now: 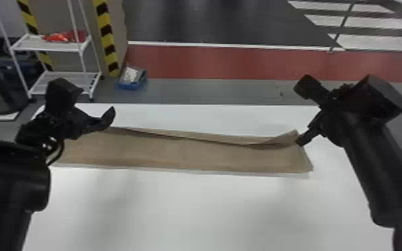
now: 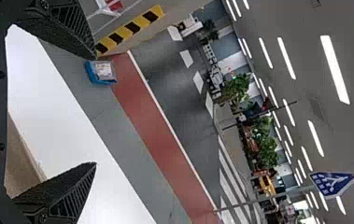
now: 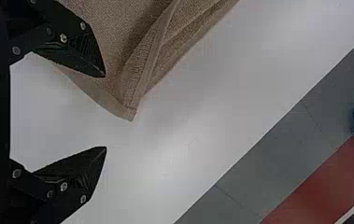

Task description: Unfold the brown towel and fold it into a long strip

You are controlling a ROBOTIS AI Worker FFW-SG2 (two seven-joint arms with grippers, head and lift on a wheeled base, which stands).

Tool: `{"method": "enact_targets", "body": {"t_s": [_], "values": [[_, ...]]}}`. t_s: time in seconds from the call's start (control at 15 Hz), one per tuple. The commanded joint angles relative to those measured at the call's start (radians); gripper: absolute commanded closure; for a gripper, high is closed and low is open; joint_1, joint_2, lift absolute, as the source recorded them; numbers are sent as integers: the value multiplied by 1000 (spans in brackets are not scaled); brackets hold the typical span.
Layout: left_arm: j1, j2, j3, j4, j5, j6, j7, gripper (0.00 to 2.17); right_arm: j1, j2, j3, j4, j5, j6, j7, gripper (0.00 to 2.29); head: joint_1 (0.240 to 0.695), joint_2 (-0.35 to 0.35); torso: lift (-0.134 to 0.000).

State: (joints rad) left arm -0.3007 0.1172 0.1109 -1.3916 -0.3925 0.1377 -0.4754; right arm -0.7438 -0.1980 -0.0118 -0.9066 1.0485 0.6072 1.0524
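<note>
Item one: the brown towel (image 1: pixel 183 153). It lay on the white table (image 1: pixel 193 213) beyond mid-depth, as a long, narrow strip running from left to right. Fabric was matte, plain brown, with a paler hem. Near edge was almost straight. Along the far side ran a dark, shallow crease where a folded layer stood slightly loose. That layer rose to a peaked flap at the far right corner, and the right end slanted, its layers out of line. The left end was partly behind the left gripper.

Item two: the left gripper (image 1: pixel 105 120), above the towel's far left part. It was released, its fingers wide apart.

Item three: the right gripper (image 1: pixel 303 140), at the towel's far right corner. It too was released and spread; one finger overlapped the cloth in the right wrist view, contact uncertain.

Item four: a blue bin (image 1: pixel 128 86) on the floor beyond the table, holding something whitish (image 1: pixel 131 74), unidentified.

Item five: a white rack (image 1: pixel 51 49), with red and orange articles (image 1: pixel 65 36) on its upper shelf.
</note>
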Motion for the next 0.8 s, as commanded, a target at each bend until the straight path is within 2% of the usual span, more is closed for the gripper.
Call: {"method": "enact_targets", "body": {"t_s": [0.0, 0.07, 0.33, 0.6, 0.73], "values": [[-8, -1, -5, 8, 0, 0, 0, 80, -25, -1, -20, 31, -5, -4, 0, 471, 648, -88, -123], [-8, 1, -5, 9, 0, 0, 0, 80, -25, -1, -25, 31, -5, -4, 0, 475, 646, -91, -123], [-11, 1, -8, 9, 0, 0, 0, 80, -32, -12, -42, 52, -15, -4, 1, 765, 643, -97, -123], [-15, -1, -14, 11, 0, 0, 0, 80, -42, -21, -73, 71, -22, -4, 3, 745, 643, -109, -123], [-20, -1, -14, 13, 0, -3, 0, 80, -51, -21, -97, 89, -28, -4, -3, 569, 642, -115, -123]]}}
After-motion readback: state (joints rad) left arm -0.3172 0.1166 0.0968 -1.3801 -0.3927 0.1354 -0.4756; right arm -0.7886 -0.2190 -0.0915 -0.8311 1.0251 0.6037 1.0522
